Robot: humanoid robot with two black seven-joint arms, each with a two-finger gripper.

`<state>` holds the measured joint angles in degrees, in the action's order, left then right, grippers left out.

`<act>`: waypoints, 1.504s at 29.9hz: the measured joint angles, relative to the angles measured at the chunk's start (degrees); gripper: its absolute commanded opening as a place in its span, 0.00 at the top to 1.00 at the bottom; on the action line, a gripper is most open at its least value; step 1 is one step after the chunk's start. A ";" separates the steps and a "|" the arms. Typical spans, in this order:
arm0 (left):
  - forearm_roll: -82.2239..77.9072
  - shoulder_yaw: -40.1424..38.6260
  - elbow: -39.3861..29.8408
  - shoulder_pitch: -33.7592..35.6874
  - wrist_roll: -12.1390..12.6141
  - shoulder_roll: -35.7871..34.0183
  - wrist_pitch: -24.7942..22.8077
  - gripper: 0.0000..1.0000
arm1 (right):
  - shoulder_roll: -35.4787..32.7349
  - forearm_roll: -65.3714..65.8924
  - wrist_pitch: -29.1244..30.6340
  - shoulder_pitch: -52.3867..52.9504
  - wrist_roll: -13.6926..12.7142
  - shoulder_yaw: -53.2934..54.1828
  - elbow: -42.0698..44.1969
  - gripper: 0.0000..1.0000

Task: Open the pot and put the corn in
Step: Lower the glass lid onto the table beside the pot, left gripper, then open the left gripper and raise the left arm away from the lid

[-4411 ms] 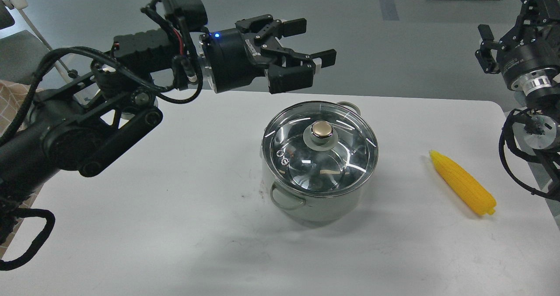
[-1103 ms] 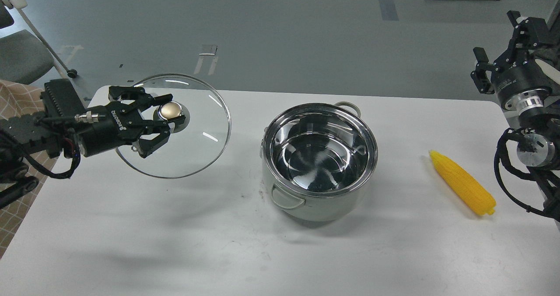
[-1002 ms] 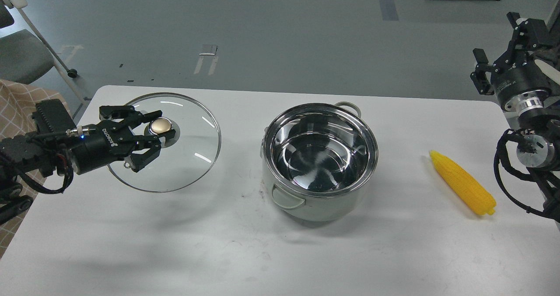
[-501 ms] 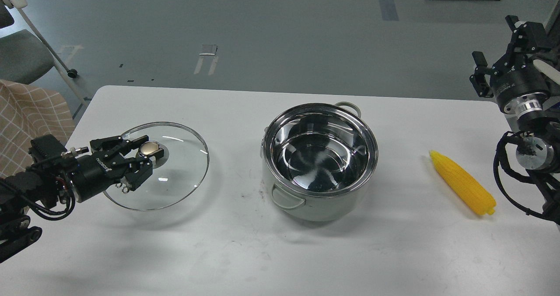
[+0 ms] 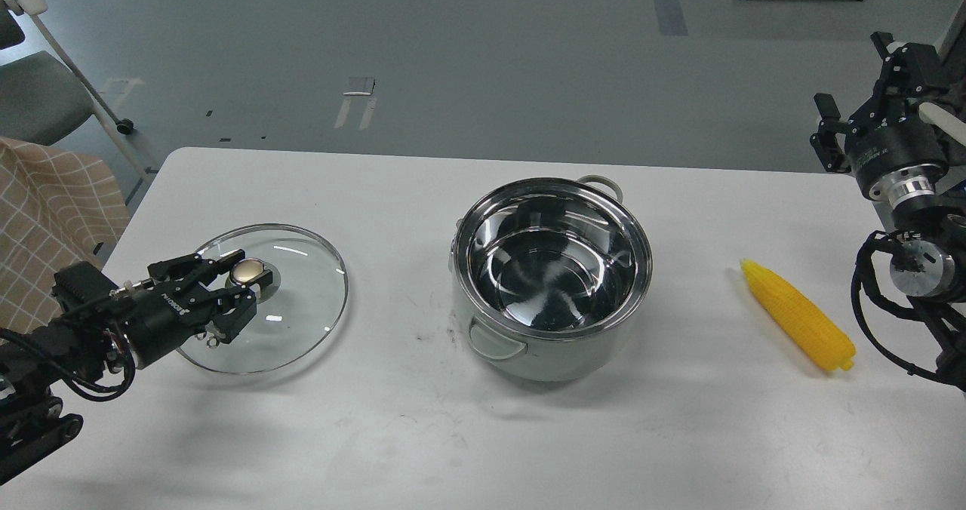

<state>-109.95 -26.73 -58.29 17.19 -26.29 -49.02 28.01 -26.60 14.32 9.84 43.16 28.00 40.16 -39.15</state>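
The pot (image 5: 562, 357) stands uncovered in the middle of the white table (image 5: 392, 434); its shiny inside holds nothing. The glass lid (image 5: 306, 306) lies low at the table's left side, level, on or just above the surface. My left gripper (image 5: 243, 282) is shut on the lid's gold knob (image 5: 252, 271). The yellow corn (image 5: 798, 315) lies on the table to the right of the pot, pointed end away from me. My right gripper (image 5: 856, 80) hangs high beyond the table's far right corner, open and empty, well above and behind the corn.
A checked beige cloth (image 5: 53, 216) hangs off the table's left edge. A grey chair (image 5: 34, 102) stands on the floor at the far left. My right arm's wrist and cables (image 5: 913, 268) sit just right of the corn.
The lid, on the pot 4.4 s ago, has been lifted off by my left gripper, carried left and lowered to the table's left side. My right gripper barely moved.
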 measured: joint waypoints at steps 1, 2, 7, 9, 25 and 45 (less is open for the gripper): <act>0.00 0.00 0.16 -0.17 0.00 0.05 0.00 0.67 | 0.01 0.00 0.00 -0.04 0.00 0.00 -0.02 0.00; 0.00 0.00 0.38 -0.36 -0.04 0.16 0.00 0.67 | 0.03 0.00 0.00 -0.07 0.00 0.00 -0.04 0.00; 0.00 -0.40 0.96 -1.65 -0.16 0.63 0.01 0.55 | 0.05 0.00 0.00 -0.15 0.00 0.00 -0.37 0.00; 0.00 -0.49 0.98 -1.90 -0.16 0.66 0.01 0.41 | 0.04 0.00 0.00 -0.18 0.00 0.00 -0.59 0.00; 1.24 -1.26 0.68 -1.59 -1.71 -0.34 0.01 0.06 | -0.17 0.00 0.00 -0.36 0.00 0.00 -0.71 0.00; 51.91 -3.67 -0.57 25.34 -1.71 2.08 -20.84 0.04 | -19.51 25.94 1.06 9.70 0.01 -12.29 -12.98 0.00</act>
<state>-58.04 -30.40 -58.86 42.54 -28.00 -46.93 7.17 -46.11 40.27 10.91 52.86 28.00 27.87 -52.12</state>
